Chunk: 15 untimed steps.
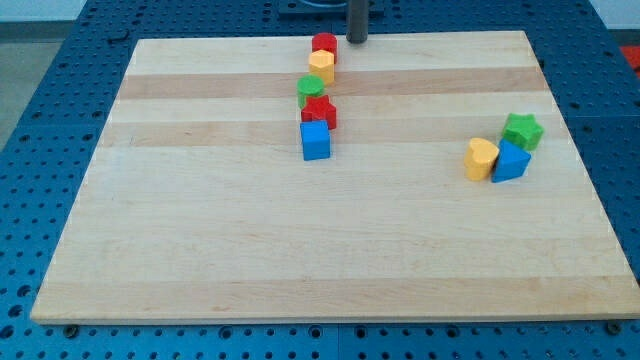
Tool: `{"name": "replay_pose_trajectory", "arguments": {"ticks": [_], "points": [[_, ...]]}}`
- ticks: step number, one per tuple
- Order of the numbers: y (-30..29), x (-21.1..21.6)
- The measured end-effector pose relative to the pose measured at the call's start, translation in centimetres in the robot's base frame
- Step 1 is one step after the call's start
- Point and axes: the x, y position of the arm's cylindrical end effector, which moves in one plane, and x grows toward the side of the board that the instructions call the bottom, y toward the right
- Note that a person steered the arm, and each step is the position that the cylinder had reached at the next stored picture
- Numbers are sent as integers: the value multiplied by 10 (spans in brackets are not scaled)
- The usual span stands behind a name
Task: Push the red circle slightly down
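Camera view shows the tabletop [200,250] with the rod at the view's top edge, its tip [356,41] resting just at the far rim. The arm carries no hand, only this rod, so nothing opens or closes and it holds nothing; the tip stands clear of every block.

The red circle [324,44] sits just to the view's left of the tip, near but apart from it, at the head of a column. Directly below it, touching or nearly so, is the yellow block [321,66], then the green block [311,89], the red star [320,111] and the blue cube [315,141], each farther toward the view's bottom from the tip. Well off to the view's right and lower lie a green star [522,130], a yellow block beside it [481,158] and a blue block [511,162].

To do the step well, the tip would likely need to get behind the red circle, on its top side, and press down only a short way. Because the yellow block lies right beneath, any push will probably carry it along, so a brief, centred nudge seems wise; an off-centre contact may slide the circle sideways.

Little room shows above the circle, and the rod's upper part is cut off. Whether the circle touches the yellow block cannot be told.
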Motion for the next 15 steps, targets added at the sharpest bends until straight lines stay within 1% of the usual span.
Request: {"name": "replay_pose_trajectory", "arguments": {"ticks": [1,3,4,5,9,11,15], "points": [[-17,0],[-73,1],[-96,7],[-92,22],[-9,34],[22,59],[75,128]]}}
